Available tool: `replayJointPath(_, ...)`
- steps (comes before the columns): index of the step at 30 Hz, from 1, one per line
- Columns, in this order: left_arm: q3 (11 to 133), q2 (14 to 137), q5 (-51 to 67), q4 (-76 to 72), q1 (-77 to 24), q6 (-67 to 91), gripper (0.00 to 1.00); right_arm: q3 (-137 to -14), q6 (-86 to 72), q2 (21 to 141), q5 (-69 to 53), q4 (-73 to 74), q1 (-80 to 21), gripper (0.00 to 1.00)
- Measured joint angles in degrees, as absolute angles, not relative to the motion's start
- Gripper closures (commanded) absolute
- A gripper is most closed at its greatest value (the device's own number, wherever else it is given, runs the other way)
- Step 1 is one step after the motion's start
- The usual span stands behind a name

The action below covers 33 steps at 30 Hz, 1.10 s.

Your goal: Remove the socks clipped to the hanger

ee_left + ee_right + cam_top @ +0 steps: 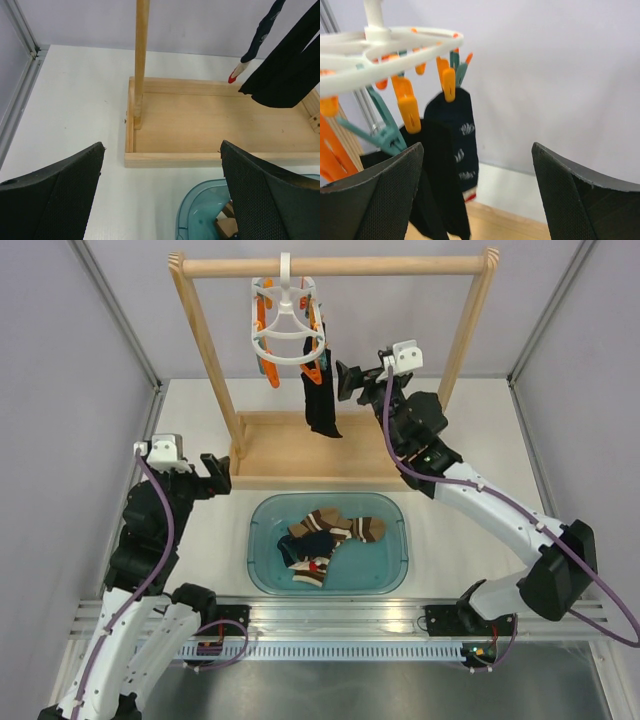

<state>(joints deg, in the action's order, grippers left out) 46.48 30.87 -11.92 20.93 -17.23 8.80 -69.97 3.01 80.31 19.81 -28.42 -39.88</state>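
Observation:
The white ring hanger hangs from the wooden rail by its hook, with orange and teal pegs. Dark navy socks still hang clipped at its right side. In the right wrist view the hanger is at upper left, and the dark socks dangle from orange pegs just left of centre. My right gripper is open, raised just right of the hanging socks. My left gripper is open and empty, raised well over the table left of the tub. Several removed socks lie in the tub.
The wooden rail frame stands on a flat wooden base at the back. A teal plastic tub sits in front of it, between the arms; its rim shows in the left wrist view. Grey walls enclose the table.

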Motion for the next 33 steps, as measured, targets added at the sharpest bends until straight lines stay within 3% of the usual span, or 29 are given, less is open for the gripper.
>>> replayJointPath(14, 46.48, 31.55, -11.60, 20.93, -17.23, 8.80, 0.00, -83.55, 5.91, 89.71, 19.55, -31.22, -40.91, 0.09)
replayJointPath(24, 46.48, 31.55, -11.60, 20.93, -17.23, 8.80, 0.00, -86.26, 14.61, 93.97, 20.82, -33.89, -54.08, 0.09)
replayJointPath(33, 46.48, 31.55, -11.60, 20.93, -17.23, 8.80, 0.00, -87.22, 17.32, 96.38, 21.96, -34.17, -57.28, 0.08)
